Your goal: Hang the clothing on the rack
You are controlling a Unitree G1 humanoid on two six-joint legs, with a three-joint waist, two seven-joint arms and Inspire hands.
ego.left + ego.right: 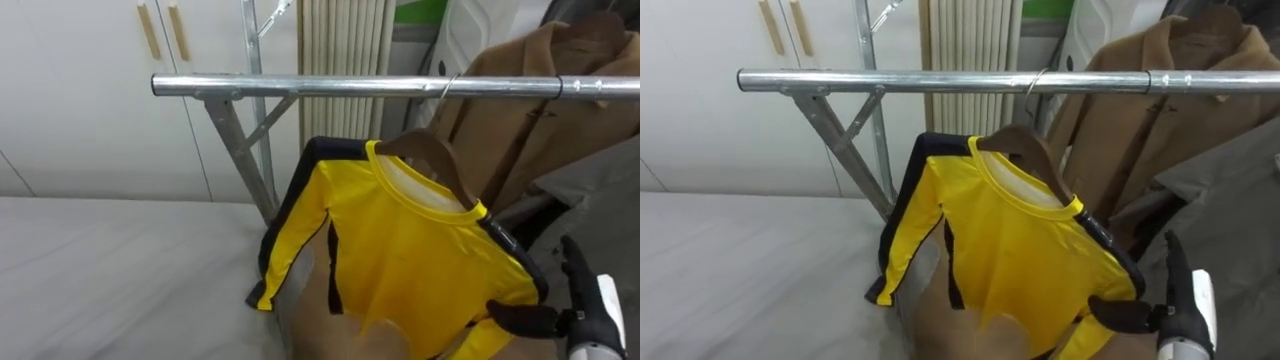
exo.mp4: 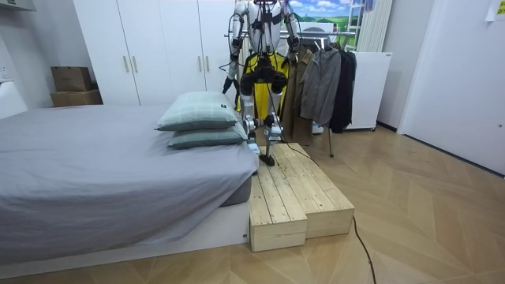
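Yellow shirt [image 1: 420,270] on its hanger [image 1: 432,150], hooked over the metal rail [image 1: 330,87] at frame centre.
The right hand [image 1: 585,315] sits at the lower right, just beside the shirt's black-edged sleeve. Its fingers are straight and spread, holding nothing, the thumb reaching toward the sleeve; contact unclear. A brown coat [image 1: 540,90] hangs at the upper right.

Rail [image 1: 350,87]: runs crosswise, in front of the wardrobe [image 1: 100,90].
Hanger [image 1: 428,150]: hooked on the rail; the shirt [image 1: 410,260] hangs on it.
Coat [image 1: 545,100]: on the rail, right of the shirt.
Bed [image 1: 110,270]: below, left of the shirt.
Right hand [image 1: 592,312]: just beside the shirt's sleeve.
Platform [image 2: 296,197]: beside the bed, under the robot.
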